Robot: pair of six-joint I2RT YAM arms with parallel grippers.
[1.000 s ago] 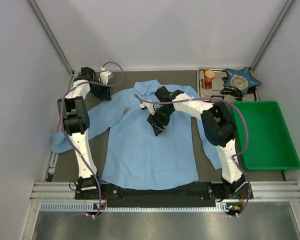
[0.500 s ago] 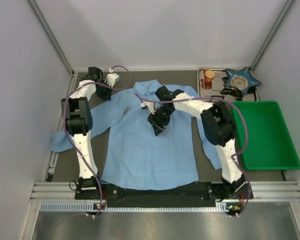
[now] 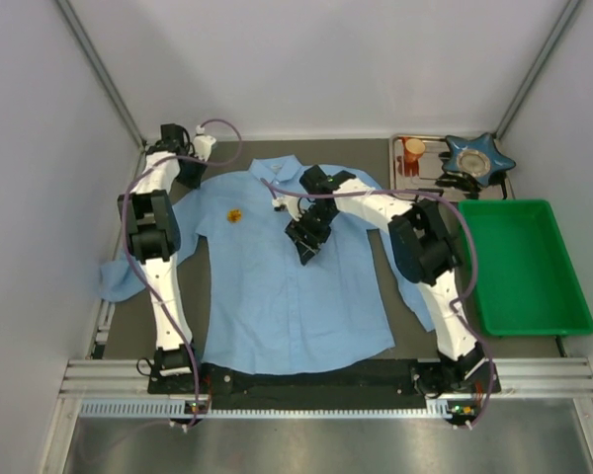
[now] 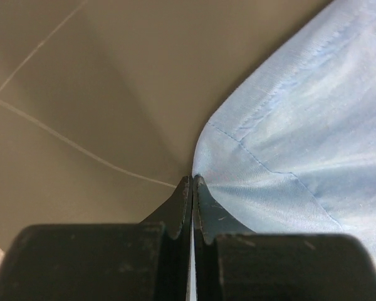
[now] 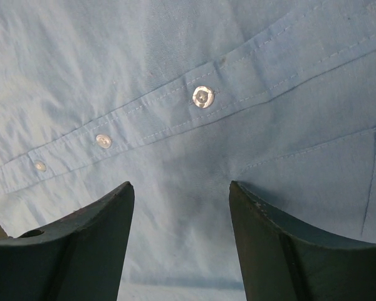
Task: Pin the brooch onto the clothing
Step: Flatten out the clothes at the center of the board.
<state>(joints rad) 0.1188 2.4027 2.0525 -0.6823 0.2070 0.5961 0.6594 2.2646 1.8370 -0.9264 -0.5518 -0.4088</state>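
**White Walls, Dark Tabletop**

Plain white walls [image 3: 316, 59] close in on three sides, with a slanted metal strut [image 3: 99, 64] running up each rear corner. The light falls soft and even. A dark grey table mat [image 3: 128, 326] covers the work surface; the left wrist view shows a thin pale line [image 4: 62, 131] crossing it. An aluminium rail [image 3: 534, 375] edges the near side, with brushed steel [image 3: 326, 444] below.

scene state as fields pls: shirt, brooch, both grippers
shirt: light blue, spread on the table, front up
brooch: small orange piece on the shirt's chest; pinned or loose, cannot tell
left gripper: shut on the shirt's edge near a shoulder
right gripper: open, over the button placket
aside: green bin, right of shirt
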